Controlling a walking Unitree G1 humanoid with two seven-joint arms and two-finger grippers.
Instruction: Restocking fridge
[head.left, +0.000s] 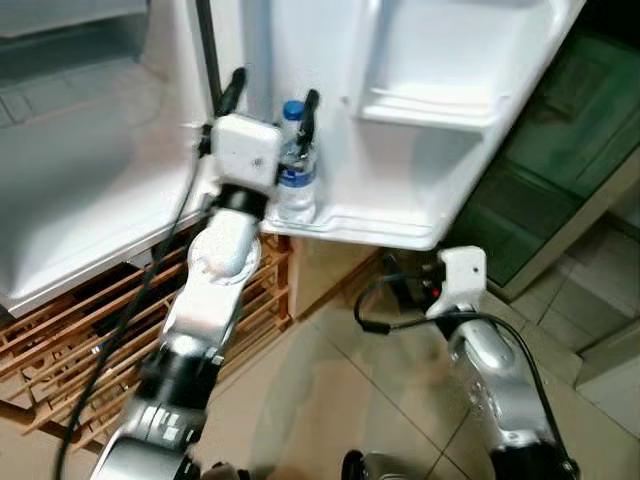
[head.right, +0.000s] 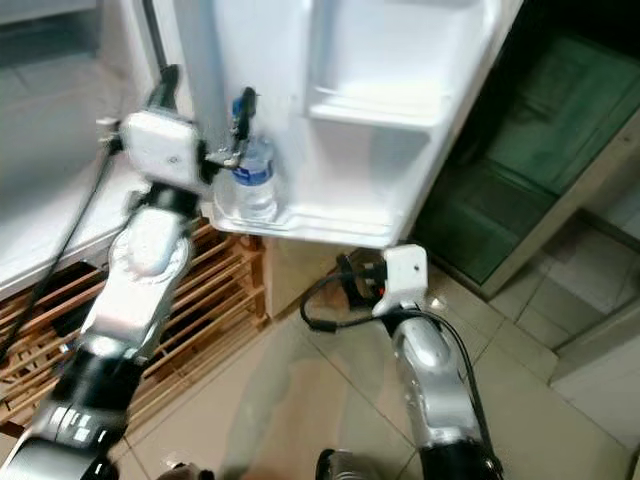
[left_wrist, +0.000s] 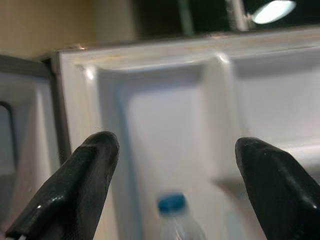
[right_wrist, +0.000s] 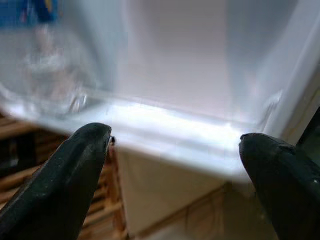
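Found the water bottle (head.left: 296, 170) standing upright at the hinge-side end of the lowest door shelf (head.left: 380, 225) of the open fridge door (head.left: 440, 60), inside the shelf lip and close against the door's inner wall. Noted the left gripper (head.left: 272, 97) raised to the level of the bottle's top, with its fingers (left_wrist: 85, 175) spread wide, one to each side of the blue cap (left_wrist: 172, 202) and apart from it, gripping nothing. Placed the right gripper (right_wrist: 175, 150) low, just beneath and in front of the shelf's outer edge, likewise spread open and empty. Marked a wooden slatted rack (head.left: 60, 350) under the fridge body and tiled floor (head.left: 340, 380) below the door. Took the bottle to be set down already, and so the job in hand to be getting the left arm clear of it. Judged the chief hazard to be a sideways pull: would let either finger catch the cap or neck and tip a tall, narrow, light bottle over the low lip onto the tiles. Judged a straight draw back along the fingers' own line the safer course. Reckoned also on a knock from the right arm if raised carelessly, striking the shelf from underneath and jolting the door and bottle. Saw the left arm's cable (head.left: 150, 280) hanging loose beside the rack, and feared a snag on a slat jerking the wrist.
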